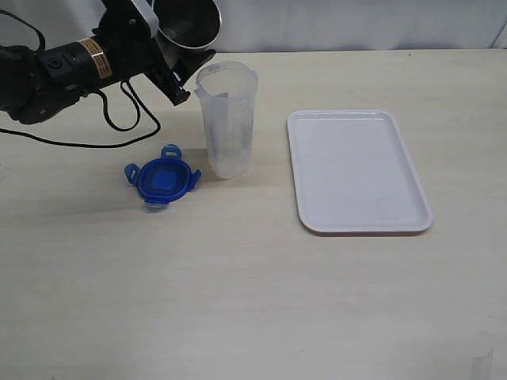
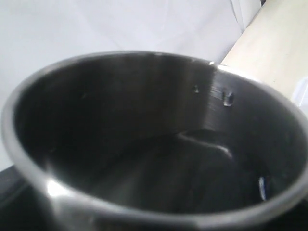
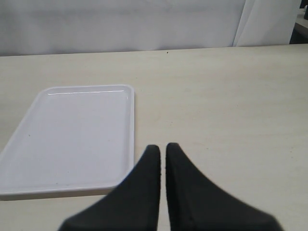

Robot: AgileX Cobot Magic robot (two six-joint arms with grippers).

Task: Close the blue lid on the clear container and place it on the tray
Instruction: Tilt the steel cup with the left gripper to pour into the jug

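The blue lid (image 1: 162, 178) is laid flat on the bench (image 1: 238, 301), just beside the foot of the upright, uncovered clear container (image 1: 227, 119). The tray (image 1: 356, 170) is set apart from both. A tilted steel cup (image 1: 188, 24) is grasped by the left end effector (image 1: 187, 73) near the container's rim. The right end effector (image 3: 162, 153) is clenched on nothing.

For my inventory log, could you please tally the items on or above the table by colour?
Blue: 1, lid
Clear: 1, container
White: 1, tray
Steel grey: 1, cup
Total: 4
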